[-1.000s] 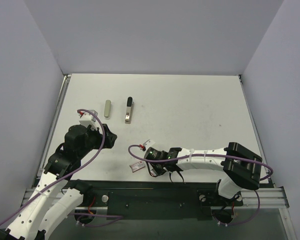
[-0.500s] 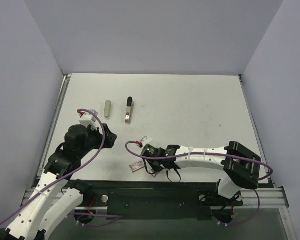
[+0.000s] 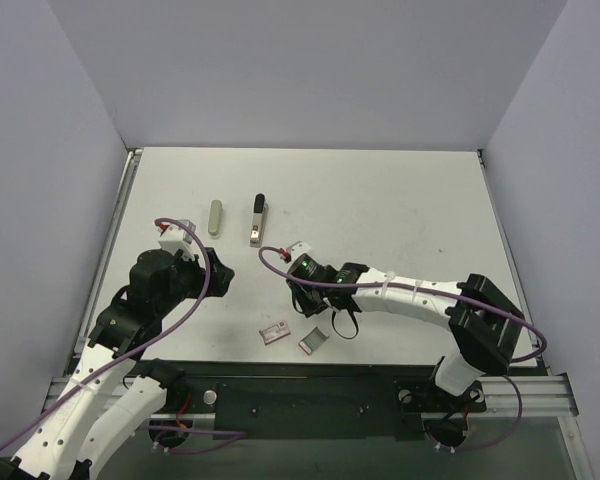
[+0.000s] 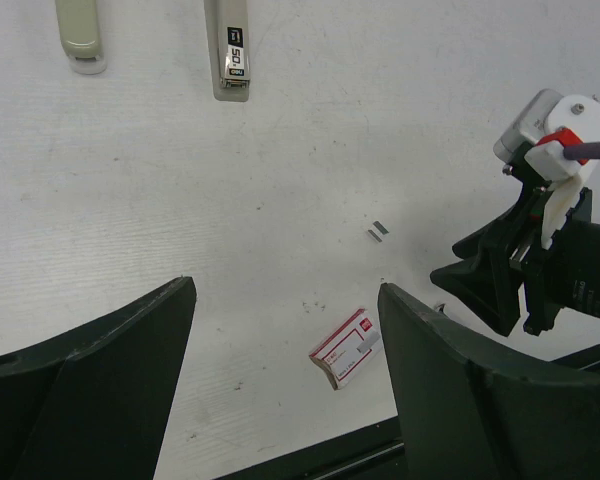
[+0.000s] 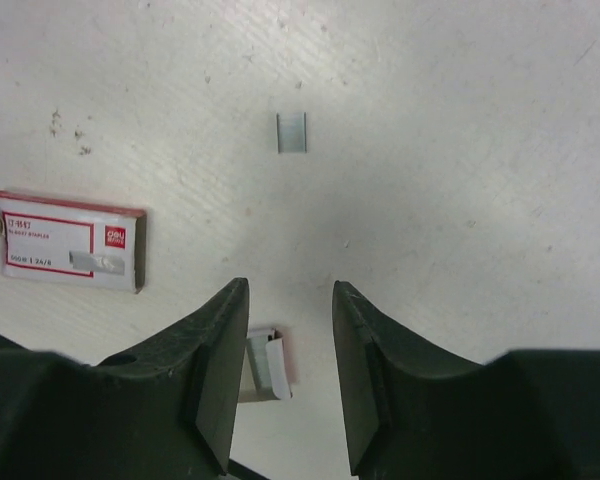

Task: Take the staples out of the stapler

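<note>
I see the stapler (image 3: 257,222) lying flat on the white surface, far of centre and a little left. It is a slim silvery-beige bar, its black end pointing away from the arm bases. From the left wrist view the stapler (image 4: 231,55) shows a small pale label with dark digits near its near end. The staples (image 5: 291,132) are one tiny silvery strip, flat on the surface. That strip (image 4: 378,232) lies well apart from the stapler, nearer the bases and to its right.
</note>
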Motion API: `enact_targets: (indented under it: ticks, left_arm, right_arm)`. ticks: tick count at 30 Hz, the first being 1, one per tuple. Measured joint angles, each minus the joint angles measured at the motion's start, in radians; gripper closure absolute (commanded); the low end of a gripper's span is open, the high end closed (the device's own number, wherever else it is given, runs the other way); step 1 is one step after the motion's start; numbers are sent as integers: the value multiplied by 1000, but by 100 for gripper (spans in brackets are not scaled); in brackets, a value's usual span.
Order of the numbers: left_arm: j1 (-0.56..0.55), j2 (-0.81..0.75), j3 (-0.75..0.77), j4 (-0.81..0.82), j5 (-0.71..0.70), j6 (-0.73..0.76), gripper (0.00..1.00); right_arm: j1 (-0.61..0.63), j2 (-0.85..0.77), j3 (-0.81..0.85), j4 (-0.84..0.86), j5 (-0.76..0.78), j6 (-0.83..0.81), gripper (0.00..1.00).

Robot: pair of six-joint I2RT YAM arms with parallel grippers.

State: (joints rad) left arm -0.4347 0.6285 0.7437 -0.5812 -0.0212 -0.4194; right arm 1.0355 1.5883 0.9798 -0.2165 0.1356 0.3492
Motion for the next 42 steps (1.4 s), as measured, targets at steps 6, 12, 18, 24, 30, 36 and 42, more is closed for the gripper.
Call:
enact_targets:
  ticks: [6,12,18,24,30,36,42]
  left_arm:
    - [0,0,0,0,5,0,15]
    - [5,-2,0,-4,3,-14,10]
    - [13,-5,0,-7,3,-19,10]
    - [16,-10,0,-7,4,-19,10]
    - [19,-12,0,-7,4,-19,10]
    - [24,-12,0,-7,8,-19,10]
    - [28,-12,0,-7,9,-19,9]
  right_arm:
    - [-47,73,62,29,-41,-42,56]
    - [-54,169,124,37,-60,-52,53]
    - [-67,226,161,41,-54,-51,52]
    - [-74,272,189,42,-35,-39,54]
    - [-74,305,205,45,-19,-27,61]
    - [-74,308,210,48,-4,-23,69]
    - [-74,316,216,49,5,-16,81]
